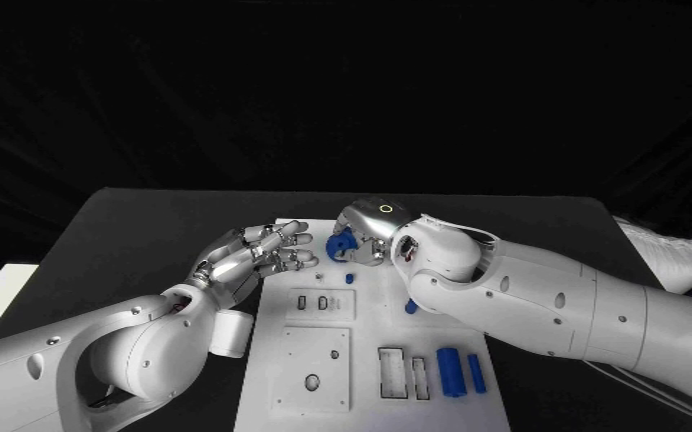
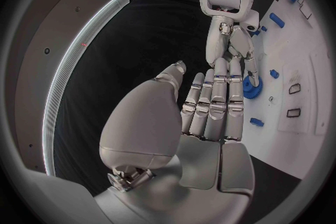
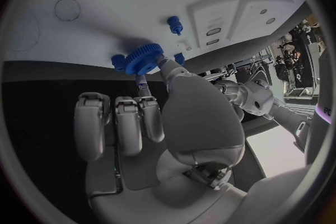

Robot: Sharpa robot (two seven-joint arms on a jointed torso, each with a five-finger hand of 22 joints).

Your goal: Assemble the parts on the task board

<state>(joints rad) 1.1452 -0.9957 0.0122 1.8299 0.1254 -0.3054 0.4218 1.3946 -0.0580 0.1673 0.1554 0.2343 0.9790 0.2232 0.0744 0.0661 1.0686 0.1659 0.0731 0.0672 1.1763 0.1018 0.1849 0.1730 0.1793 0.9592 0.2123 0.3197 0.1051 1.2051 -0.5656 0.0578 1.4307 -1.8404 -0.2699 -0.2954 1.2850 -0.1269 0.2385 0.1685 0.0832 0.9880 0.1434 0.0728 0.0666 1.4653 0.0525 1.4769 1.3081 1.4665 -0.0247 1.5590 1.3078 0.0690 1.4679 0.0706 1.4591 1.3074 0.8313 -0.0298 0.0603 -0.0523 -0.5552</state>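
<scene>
The white task board (image 1: 369, 330) lies in the middle of the table. My right hand (image 1: 378, 230) reaches over its far end and pinches a blue gear (image 1: 342, 245) between thumb and finger. In the right wrist view the gear (image 3: 143, 59) sits at the fingertips close to the board (image 3: 119, 5), with a small blue peg (image 3: 174, 23) standing beyond it. My left hand (image 1: 268, 252) hovers at the board's far left edge, fingers stretched out toward the gear (image 2: 250, 88), holding nothing. The right hand (image 2: 234, 39) shows in the left wrist view too.
A small blue peg (image 1: 351, 277) and another blue piece (image 1: 411, 305) stand mid-board. Two blue cylinders (image 1: 450, 370) lie side by side near the board's near right corner, next to rectangular slots (image 1: 392, 372). Black table (image 1: 144, 232) surrounds the board.
</scene>
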